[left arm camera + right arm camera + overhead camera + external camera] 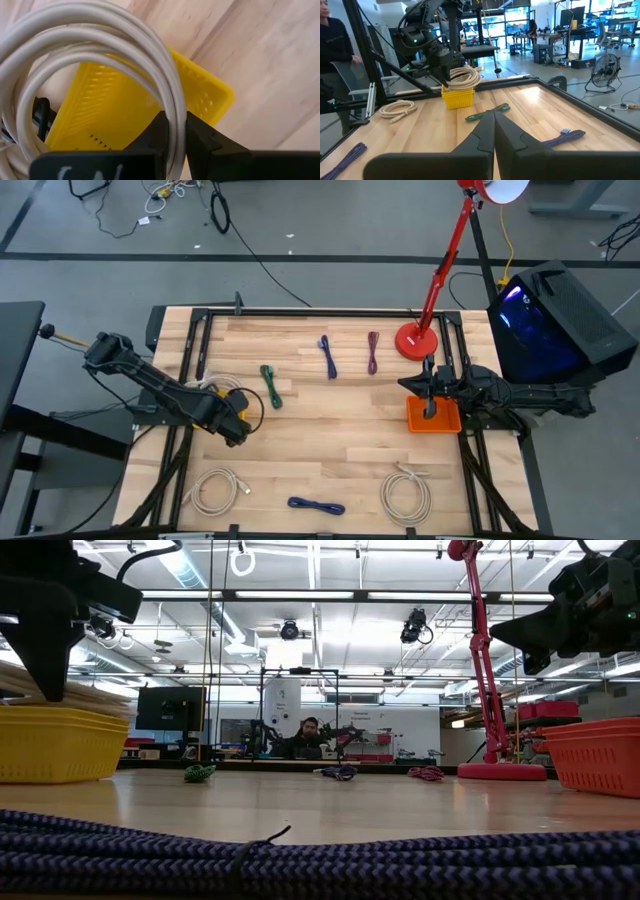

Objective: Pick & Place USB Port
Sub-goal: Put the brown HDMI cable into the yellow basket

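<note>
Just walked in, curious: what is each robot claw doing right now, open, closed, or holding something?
Left gripper: closed on the coiled white cable, above the yellow plastic basket.
Right gripper: closed, holding nothing.

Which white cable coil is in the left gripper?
The white coil over the yellow basket, pinched by the left gripper; the other two lie loose at the table's near edge.

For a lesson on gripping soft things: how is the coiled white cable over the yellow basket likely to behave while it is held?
The white cable, pinched in the left gripper, probably stays floppy: its loops hang loose. It looks light. Its loops spread wider than the yellow basket, so some may drape over the rim.
</note>
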{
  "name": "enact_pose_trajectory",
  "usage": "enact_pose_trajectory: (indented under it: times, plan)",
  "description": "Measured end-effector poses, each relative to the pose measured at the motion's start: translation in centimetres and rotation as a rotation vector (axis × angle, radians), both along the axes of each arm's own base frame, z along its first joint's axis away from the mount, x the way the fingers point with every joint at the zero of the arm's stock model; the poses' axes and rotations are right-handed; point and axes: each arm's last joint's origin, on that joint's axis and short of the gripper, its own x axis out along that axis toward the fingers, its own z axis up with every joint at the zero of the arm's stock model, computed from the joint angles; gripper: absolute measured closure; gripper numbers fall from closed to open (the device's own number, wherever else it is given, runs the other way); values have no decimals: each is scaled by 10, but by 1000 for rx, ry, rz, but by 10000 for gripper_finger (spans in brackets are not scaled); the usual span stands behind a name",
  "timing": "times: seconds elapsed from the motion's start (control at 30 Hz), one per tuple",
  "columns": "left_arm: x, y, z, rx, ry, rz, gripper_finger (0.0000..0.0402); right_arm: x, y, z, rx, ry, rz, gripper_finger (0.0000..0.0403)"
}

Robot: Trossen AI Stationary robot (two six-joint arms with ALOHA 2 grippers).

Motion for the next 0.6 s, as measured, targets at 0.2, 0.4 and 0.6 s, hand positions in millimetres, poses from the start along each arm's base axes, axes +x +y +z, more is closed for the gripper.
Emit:
enact_pose_trajectory:
  times: [0.2, 0.4, 0.6]
  plan:
    - [-1, -1, 0, -13, 1, 26, 344, 0, 0, 0, 0, 1, 0, 396]
    - [-1, -2, 0, -45, 0, 85, 317, 0, 0, -1, 1, 9, 0, 396]
    - [0, 0, 0, 9, -32, 72, 320, 0, 0, -1, -2, 8, -1, 396]
